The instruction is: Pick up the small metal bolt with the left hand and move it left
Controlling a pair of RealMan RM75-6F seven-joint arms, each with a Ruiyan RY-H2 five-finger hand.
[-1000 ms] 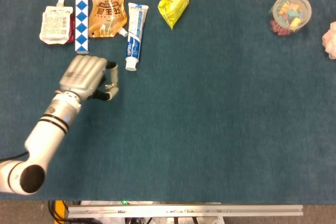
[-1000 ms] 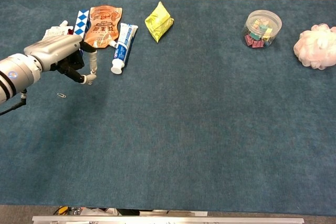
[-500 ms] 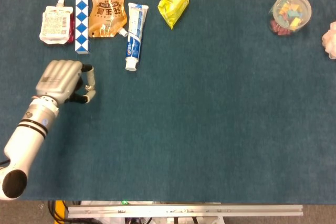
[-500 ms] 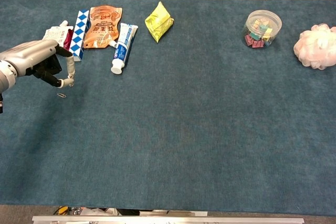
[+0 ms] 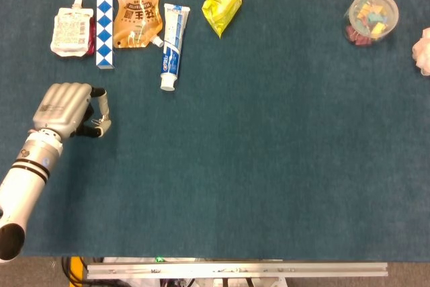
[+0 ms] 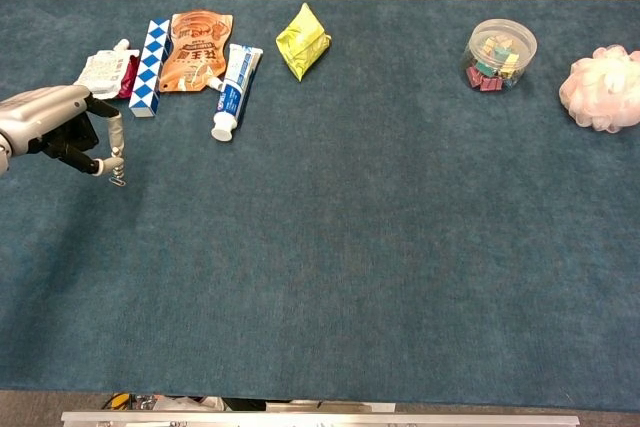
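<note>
The left hand [image 5: 66,109] pinched the small metal bolt [image 6: 117,171] between thumb and fingertip near the table's [image 5: 269,166] left edge. The hand was positioned below the white pouch [image 5: 69,31]. The right hand was outside both views.

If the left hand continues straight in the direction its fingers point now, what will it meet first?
The left hand, pinching the small bolt, points roughly right across bare table. The way looks free; the toothpaste tube lies farther back.
</note>
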